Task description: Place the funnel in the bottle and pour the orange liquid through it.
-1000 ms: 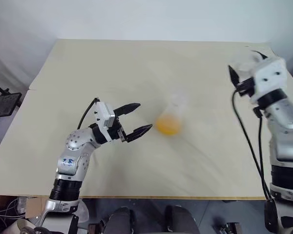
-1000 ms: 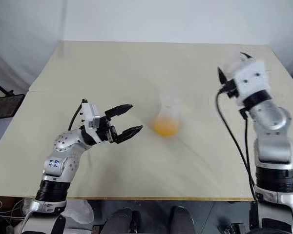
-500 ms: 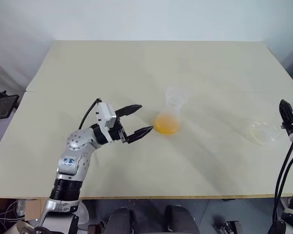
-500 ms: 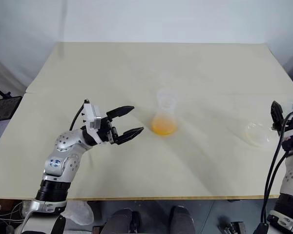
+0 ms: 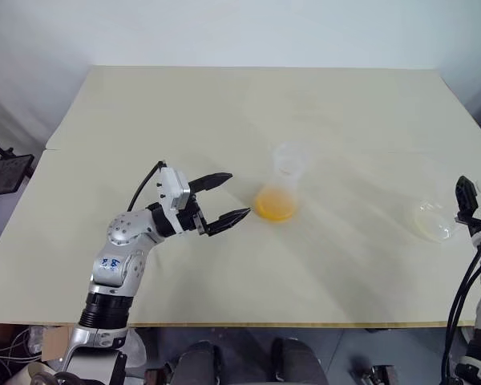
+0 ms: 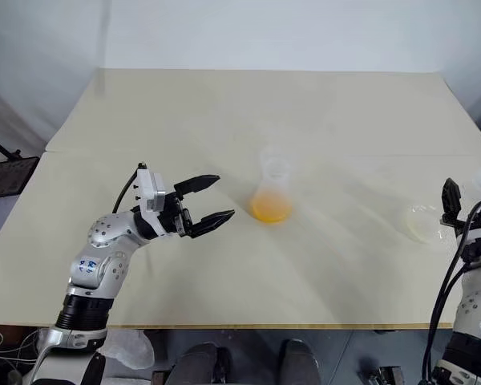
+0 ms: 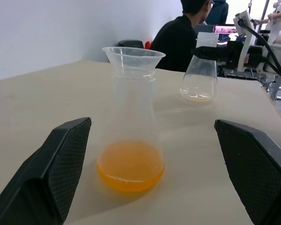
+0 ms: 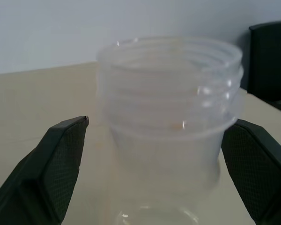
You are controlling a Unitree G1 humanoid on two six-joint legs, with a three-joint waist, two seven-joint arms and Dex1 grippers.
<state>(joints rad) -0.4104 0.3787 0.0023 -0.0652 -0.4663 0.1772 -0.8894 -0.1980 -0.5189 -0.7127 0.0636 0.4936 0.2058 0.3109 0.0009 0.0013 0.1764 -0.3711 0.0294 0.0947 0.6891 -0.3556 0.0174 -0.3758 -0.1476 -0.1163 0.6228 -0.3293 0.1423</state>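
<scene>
The bottle [image 5: 278, 186] stands upright mid-table with the funnel [image 5: 288, 158] seated in its neck. The orange liquid [image 5: 275, 206] pools in its base. My left gripper [image 5: 239, 193] hovers open just left of the bottle, fingers pointing at it without touching. In the left wrist view the bottle [image 7: 131, 108] sits between the fingers and further out than them. My right gripper [image 5: 468, 207] is at the table's right edge, open around the neck of an empty clear flask [image 5: 431, 220]. Its fingers [image 8: 61, 164] stand apart from the flask's neck [image 8: 171, 122] on both sides.
The beige table [image 5: 184, 112] stretches bare behind and in front of the bottle. A black stand [image 5: 6, 172] sits off the table's left side. In the left wrist view, a seated person [image 7: 180, 35] and equipment are beyond the table's right edge.
My right arm swung down from over the table to the right edge. The empty flask it carried now stands on the table and its fingers have opened. The left arm kept still.
</scene>
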